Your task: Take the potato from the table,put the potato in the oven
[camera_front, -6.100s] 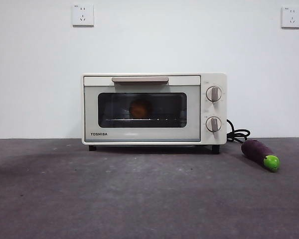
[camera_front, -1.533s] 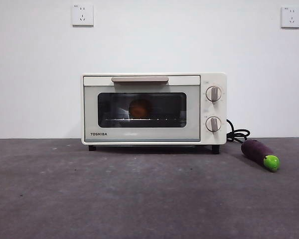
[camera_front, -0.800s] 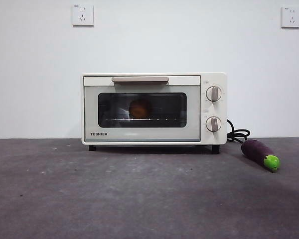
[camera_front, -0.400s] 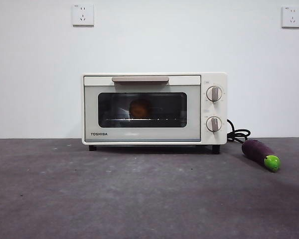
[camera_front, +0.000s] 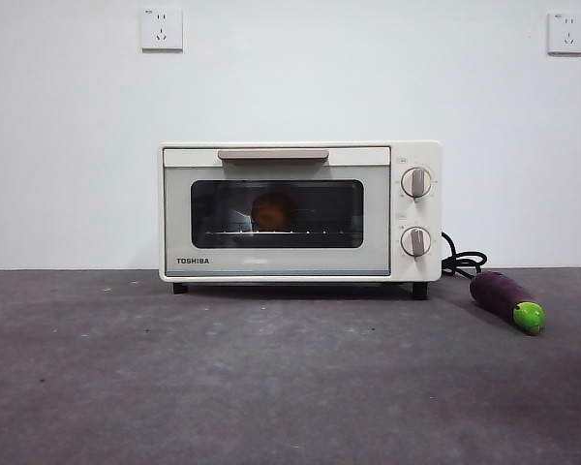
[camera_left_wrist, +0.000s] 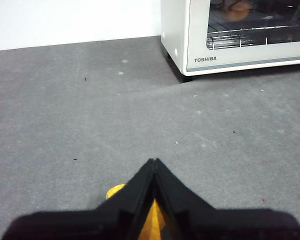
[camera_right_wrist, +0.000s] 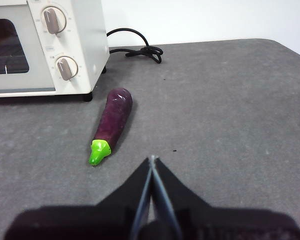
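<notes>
The cream-white oven stands at the back of the dark grey table with its door closed. Through the dark glass the orange-brown potato rests on the wire rack; the left wrist view also catches the potato inside the oven. My left gripper is shut and empty, held back over a yellow object on the table short of the oven's left front corner. Shut and empty too, my right gripper hangs over the table near the purple eggplant. Neither arm shows in the front view.
The purple eggplant with a green tip lies right of the oven. A coiled black cord runs behind the oven's right side, the same cord showing in the right wrist view. Two wall sockets sit high on the white wall.
</notes>
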### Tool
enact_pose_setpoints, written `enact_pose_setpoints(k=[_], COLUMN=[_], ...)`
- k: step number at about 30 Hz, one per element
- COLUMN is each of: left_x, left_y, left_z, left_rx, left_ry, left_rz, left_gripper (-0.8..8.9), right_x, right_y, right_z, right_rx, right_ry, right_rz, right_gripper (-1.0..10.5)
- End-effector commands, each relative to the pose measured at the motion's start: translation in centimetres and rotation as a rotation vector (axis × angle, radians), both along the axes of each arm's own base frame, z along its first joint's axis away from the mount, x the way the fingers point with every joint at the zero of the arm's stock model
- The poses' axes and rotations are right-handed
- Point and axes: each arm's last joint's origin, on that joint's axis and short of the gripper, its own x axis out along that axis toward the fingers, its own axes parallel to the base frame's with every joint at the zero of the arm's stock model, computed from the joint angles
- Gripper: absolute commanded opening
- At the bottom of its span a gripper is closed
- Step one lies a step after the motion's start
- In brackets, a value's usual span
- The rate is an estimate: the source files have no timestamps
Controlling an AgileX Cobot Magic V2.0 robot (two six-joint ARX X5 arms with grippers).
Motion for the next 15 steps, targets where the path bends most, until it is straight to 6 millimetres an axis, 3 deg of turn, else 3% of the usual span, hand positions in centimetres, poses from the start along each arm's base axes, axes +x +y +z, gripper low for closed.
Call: enact_pose_setpoints(k=[1, 15], left_x=[0.04, 0.04], left_y=[0.03, 0.03], left_z=[-0.24, -0.24], left_rx=[-0.002, -0.002], left_ry=[0.002, 0.002], left_rz=[0.004, 0.004], left_gripper=[-0.04, -0.04], right_x=[0.02, 0.03], right_y=[0.0, -0.03], right_z=[-0.25, -0.25], right_rx=[0.022, 0.019], right_ry=[0.004, 0.004], right_rz=[-0.003, -0.014], right_gripper=[0.0, 0.0])
